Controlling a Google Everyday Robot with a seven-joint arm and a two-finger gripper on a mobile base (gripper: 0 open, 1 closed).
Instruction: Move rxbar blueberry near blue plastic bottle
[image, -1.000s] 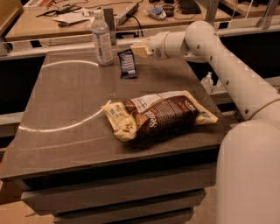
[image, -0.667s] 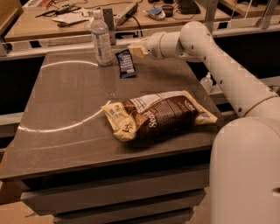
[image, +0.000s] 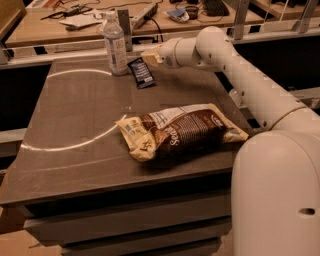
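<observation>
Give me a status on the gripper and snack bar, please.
Gripper low, just right of small flat navy-blue snack bar wrapper. Bar lies beside tall clear plastic water bottle. Nothing between them.

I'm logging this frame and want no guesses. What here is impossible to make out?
- Camera view: whether the gripper, just right of the rxbar blueberry at its far end, touches it; the gripper's own tip hides that spot.
- Whether the bar's corner meets the blue plastic bottle: too small to tell.
- The robot base: cut off by the right and bottom edges.
</observation>
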